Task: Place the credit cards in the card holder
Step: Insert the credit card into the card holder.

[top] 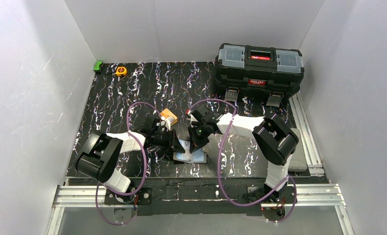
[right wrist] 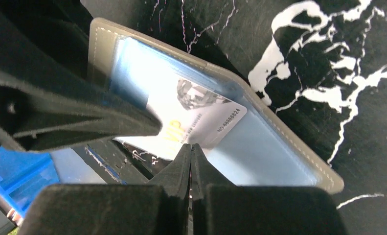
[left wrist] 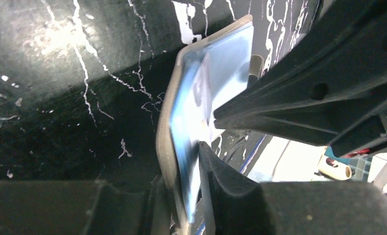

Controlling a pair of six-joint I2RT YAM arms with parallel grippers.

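Note:
The taupe card holder lies open near the table's front, between both arms. My left gripper is closed on its flap, one fingertip pressing the clear blue pocket. A white credit card with yellow print and a number sits partly inside that pocket of the card holder. My right gripper is shut, its tips meeting the card's near edge; nothing shows between them.
A small orange block sits just behind the grippers. A black toolbox fills the back right. A yellow tape measure and a green object lie at the back left. White walls enclose the table.

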